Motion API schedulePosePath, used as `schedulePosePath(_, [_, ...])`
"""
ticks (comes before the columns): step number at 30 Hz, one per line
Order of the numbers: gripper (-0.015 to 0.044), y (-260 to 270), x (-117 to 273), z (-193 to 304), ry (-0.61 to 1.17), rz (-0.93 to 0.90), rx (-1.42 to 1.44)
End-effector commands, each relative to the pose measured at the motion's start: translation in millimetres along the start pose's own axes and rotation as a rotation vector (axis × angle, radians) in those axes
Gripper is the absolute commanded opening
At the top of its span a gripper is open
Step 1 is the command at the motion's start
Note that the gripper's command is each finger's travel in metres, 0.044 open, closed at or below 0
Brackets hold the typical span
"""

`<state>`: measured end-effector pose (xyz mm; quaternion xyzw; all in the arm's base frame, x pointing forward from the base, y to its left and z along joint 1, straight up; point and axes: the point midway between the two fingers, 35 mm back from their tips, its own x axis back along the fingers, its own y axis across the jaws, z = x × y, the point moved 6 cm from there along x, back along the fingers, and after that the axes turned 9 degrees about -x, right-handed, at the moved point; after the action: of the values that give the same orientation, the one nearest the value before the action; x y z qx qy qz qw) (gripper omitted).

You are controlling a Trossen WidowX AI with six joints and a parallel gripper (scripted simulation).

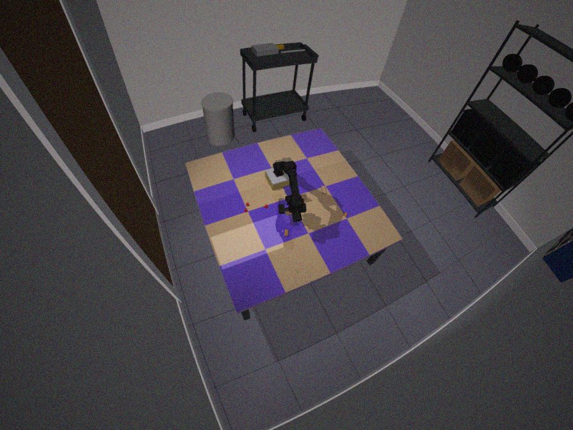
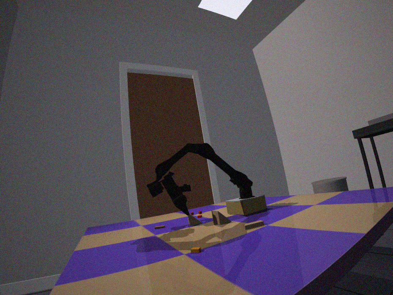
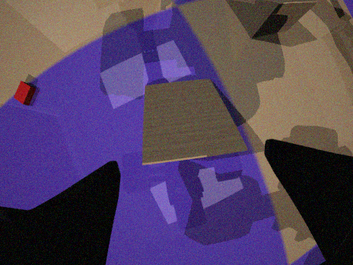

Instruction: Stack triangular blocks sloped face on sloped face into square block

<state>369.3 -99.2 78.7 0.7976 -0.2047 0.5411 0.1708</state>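
One triangular block (image 2: 193, 220) (image 3: 190, 122) stands on the checkered table, its slope falling to the right in the exterior view. The other triangular block (image 2: 219, 218) (image 3: 262, 20) stands a little apart, nearer the arm's base, its slope also falling right in the exterior view. My gripper (image 2: 188, 214) (image 3: 195, 158) is open and empty, pointing down at the first block, with the tips around the height of its top in the exterior view. In the wrist view the fingers stand left and right of that block. Whether they touch it cannot be told. The top view mostly hides both blocks behind the arm.
A flat strip (image 2: 254, 225) lies right of the second block. A small orange block (image 1: 344, 214) (image 2: 195, 250), a small brown piece (image 1: 286, 232) (image 2: 159, 227) and three red cubes, one of them a red cube (image 1: 265, 206) (image 3: 24, 93), lie around. The base box (image 2: 246, 205) stands behind.
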Motion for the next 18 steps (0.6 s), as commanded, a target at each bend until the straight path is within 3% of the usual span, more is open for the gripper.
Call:
schedulePosePath(1, [0.044, 0, -9, -1, -0.013, 0.001, -0.002])
schedulePosePath(18, [0.044, 0, -37, -2, -0.029, -0.003, -0.004])
